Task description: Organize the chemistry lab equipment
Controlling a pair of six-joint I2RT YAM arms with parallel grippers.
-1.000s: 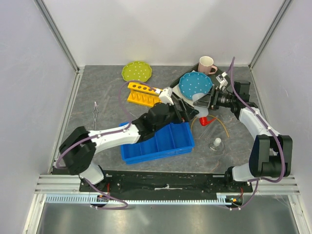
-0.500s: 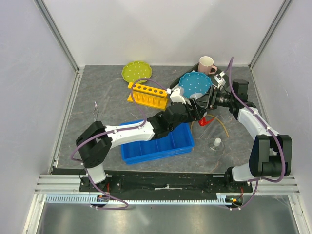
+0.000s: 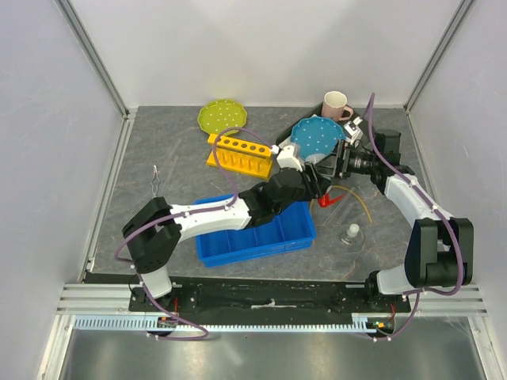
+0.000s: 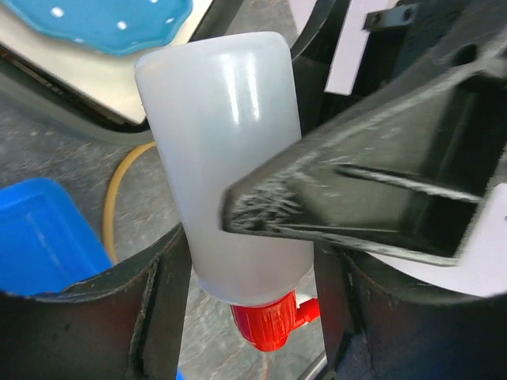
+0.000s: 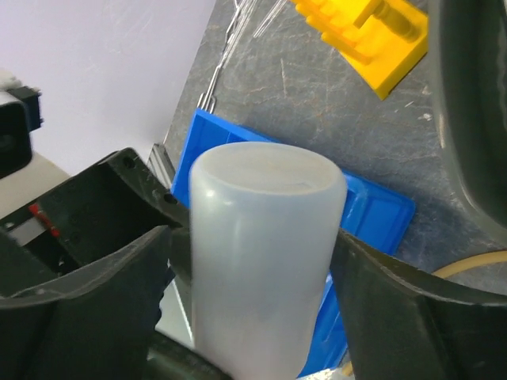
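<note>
My left arm stretches long and low from its base, over the blue bin [image 3: 253, 241], out to the middle of the worktop [image 3: 182, 142]. My right arm goes up its own side, bends at the elbow and points back at the left one. The two meet nose to nose, just in front of the blue plate [image 3: 317, 134].

The squeeze bottle [image 4: 238, 158] is between them. My left end effector [image 4: 249, 245] is grasping it. One finger presses on each side of the bottle, low down by the red nozzle [image 4: 273, 323]. The nozzle points away from my left wrist.

My right end effector [image 5: 252, 236] sits round the other end of the bottle. That flat end faces up. One finger there touches the bottle and the other stands a tiny bit off it. So this one is released and is not squeezing.

The tan hose [image 3: 356, 198] lies on the worktop just beside both end effectors, on my right. The little glass flask [image 3: 351, 233] stands past the hose, closer to my right base. The thin tongs [image 3: 155, 184] lie well apart from both end effectors, far out on my left. The yellow rack [image 3: 240, 153] is near my left end effector, on its left.
</note>
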